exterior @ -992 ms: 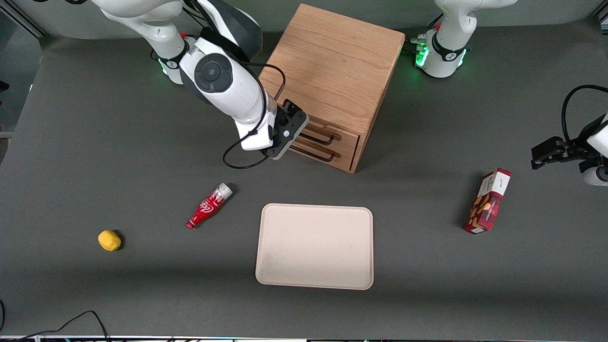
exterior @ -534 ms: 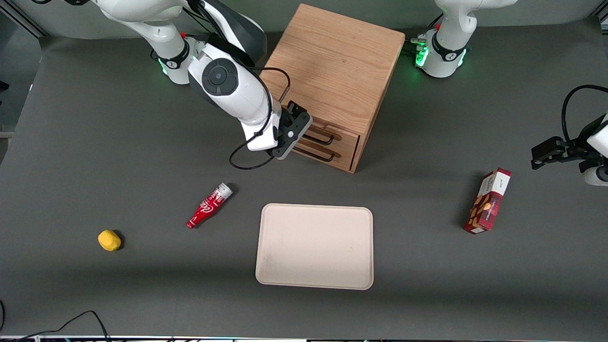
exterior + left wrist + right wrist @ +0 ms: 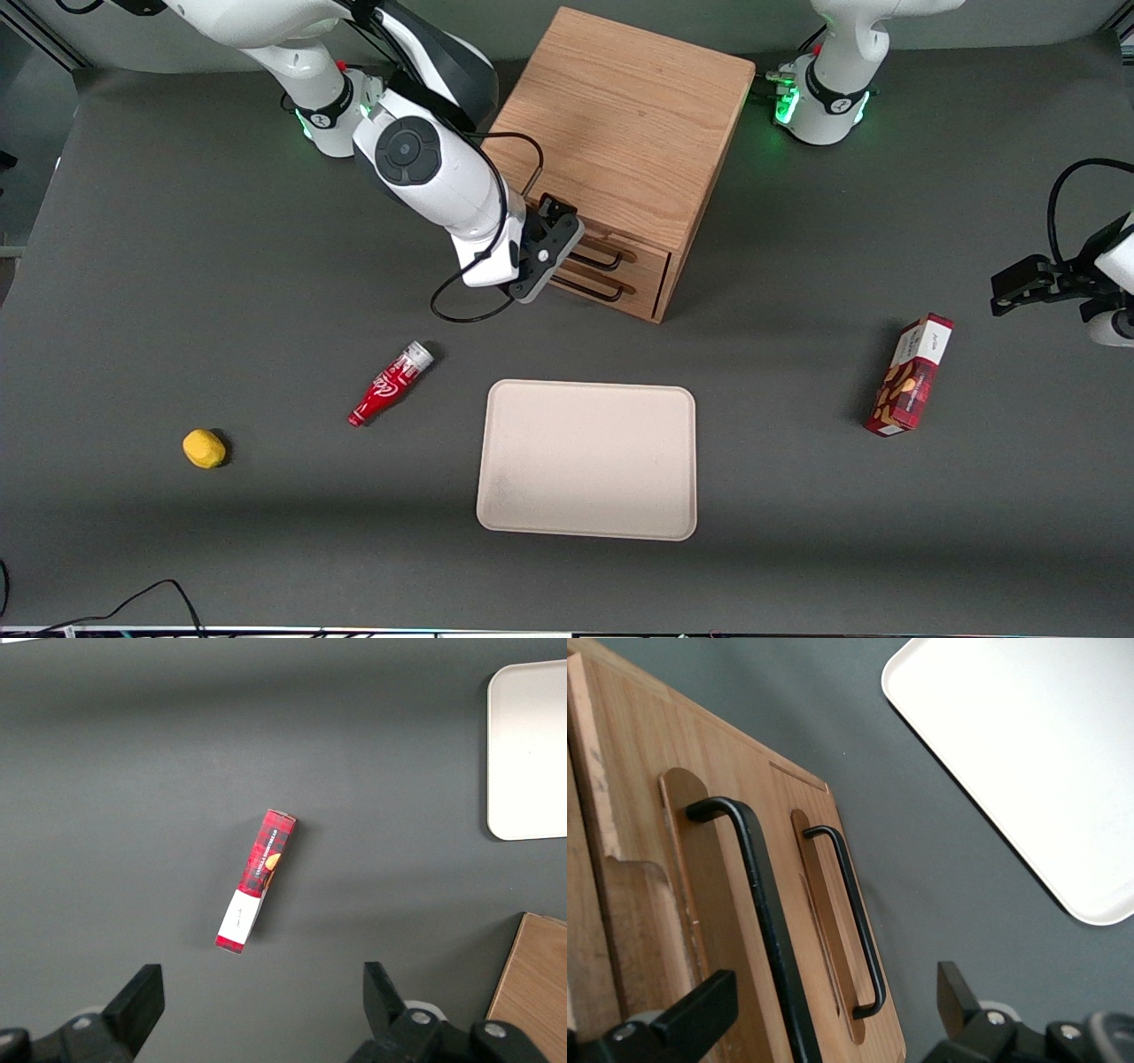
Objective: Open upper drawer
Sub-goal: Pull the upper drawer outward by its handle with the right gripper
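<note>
The oak cabinet (image 3: 620, 115) stands at the back middle of the table, both drawers shut. The upper drawer (image 3: 647, 260) has a thin black wire handle (image 3: 606, 258); the lower drawer's twin handle (image 3: 611, 291) sits just under it. My right gripper (image 3: 560, 252) is right in front of the drawer fronts, at the end of the handles toward the working arm. In the right wrist view the gripper (image 3: 828, 1005) is open wide. The upper drawer's (image 3: 642, 788) handle (image 3: 764, 912) and the lower handle (image 3: 855, 921) both lie between the fingers (image 3: 700, 1014), with no contact seen.
A cream tray (image 3: 586, 460) lies nearer the front camera than the cabinet. A red cola bottle (image 3: 390, 384) and a yellow lump (image 3: 204, 448) lie toward the working arm's end. A red snack box (image 3: 912, 375) lies toward the parked arm's end.
My gripper has moved a little closer to the drawer fronts, toward the handles. The drawers have not moved.
</note>
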Robot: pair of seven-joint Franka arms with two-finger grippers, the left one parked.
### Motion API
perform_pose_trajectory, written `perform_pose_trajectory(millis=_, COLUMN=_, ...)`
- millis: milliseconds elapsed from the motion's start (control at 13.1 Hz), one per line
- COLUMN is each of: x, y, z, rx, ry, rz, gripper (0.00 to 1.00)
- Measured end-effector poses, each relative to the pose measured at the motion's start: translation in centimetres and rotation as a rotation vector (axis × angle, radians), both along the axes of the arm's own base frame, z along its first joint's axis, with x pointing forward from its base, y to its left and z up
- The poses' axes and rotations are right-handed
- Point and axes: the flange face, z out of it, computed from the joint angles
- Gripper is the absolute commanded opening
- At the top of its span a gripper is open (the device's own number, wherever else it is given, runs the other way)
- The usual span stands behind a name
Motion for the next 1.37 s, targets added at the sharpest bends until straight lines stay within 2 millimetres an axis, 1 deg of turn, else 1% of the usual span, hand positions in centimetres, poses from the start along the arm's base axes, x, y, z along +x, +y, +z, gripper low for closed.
perform_pose_trajectory(millis=305, x=0.7, y=-0.5, z=-0.3, rx=0.006, ry=0.006, rz=-0.005, gripper=1.00)
perform_pose_trajectory(millis=458, x=0.9, y=-0.7, z=-1.0, rx=0.003, ry=0.015, rz=-0.004, gripper=1.00)
perform_pose_trajectory(millis=839, x=2.1, y=-1.6, z=-0.1, rx=0.004, ry=0.010, rz=-0.008, gripper=1.00)
perform_pose_trajectory(millis=1373, x=2.5, y=-1.7, z=-0.6, rx=0.010, ry=0.011, rz=0.003, gripper=1.00)
